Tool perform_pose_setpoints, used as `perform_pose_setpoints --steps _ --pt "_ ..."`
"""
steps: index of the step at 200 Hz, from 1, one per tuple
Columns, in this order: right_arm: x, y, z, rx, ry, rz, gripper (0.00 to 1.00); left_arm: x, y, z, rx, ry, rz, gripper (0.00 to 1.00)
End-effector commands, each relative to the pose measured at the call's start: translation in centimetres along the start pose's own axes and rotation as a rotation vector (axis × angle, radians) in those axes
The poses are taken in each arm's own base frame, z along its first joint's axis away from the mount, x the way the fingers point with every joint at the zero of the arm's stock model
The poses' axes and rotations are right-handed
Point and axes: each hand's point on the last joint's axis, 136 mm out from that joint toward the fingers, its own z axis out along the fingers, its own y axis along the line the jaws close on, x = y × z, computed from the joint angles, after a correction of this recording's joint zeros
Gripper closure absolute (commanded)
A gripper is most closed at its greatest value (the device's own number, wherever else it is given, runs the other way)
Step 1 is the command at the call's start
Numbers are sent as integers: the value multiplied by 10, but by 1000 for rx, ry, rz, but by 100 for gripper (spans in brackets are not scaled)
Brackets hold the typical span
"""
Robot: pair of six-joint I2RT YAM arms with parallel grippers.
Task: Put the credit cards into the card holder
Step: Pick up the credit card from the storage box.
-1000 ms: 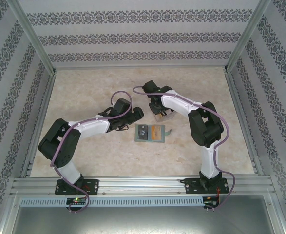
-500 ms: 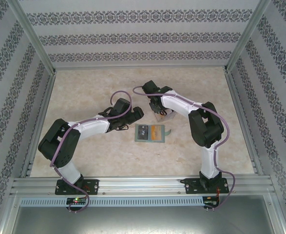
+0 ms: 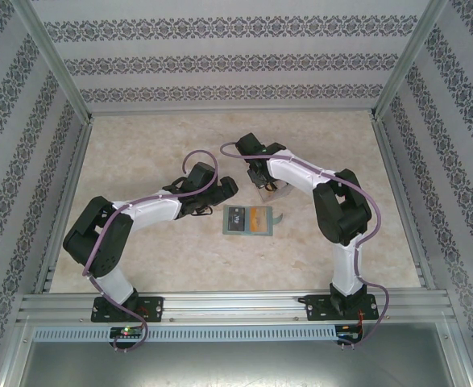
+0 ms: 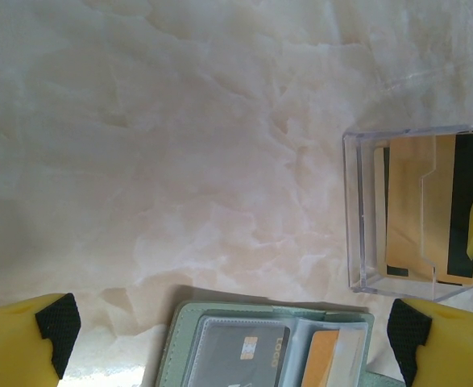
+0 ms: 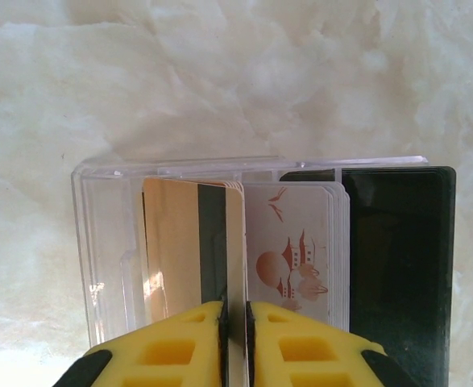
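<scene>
The credit cards (image 5: 292, 242) stand on edge in a clear box (image 5: 107, 242) straight ahead of the right tool (image 5: 234, 339) — gold ones with a black stripe, white ones with a red drawing, and black. That tool's fingers pinch one card's thin edge. The card holder (image 4: 180, 347) lies open — grey-green, with a dark and an orange card in its pockets — between the spread fingers of the left tool (image 4: 234, 343). Bare surface (image 4: 139, 145) stretches ahead-left of it, and the box sits ahead-right.
</scene>
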Motion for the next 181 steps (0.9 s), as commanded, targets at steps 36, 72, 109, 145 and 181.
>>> perform_pose_setpoints --steps 36,72,109,145,181 --pt "0 -14 -9 37 -22 7 85 -7 -3 -1 20 -13 -21 0" --pt "-1 -16 -13 39 -33 15 86 -7 -4 -1 22 -11 -21 0" --pt "-1 -18 -15 35 -38 21 88 -6 -3 0 22 -7 -23 0" --pt "-2 -18 -19 16 -42 34 91 -6 -4 -1 27 -7 -27 0" --pt "-3 -15 -33 -61 -59 77 93 -8 -6 -3 34 -11 -25 0"
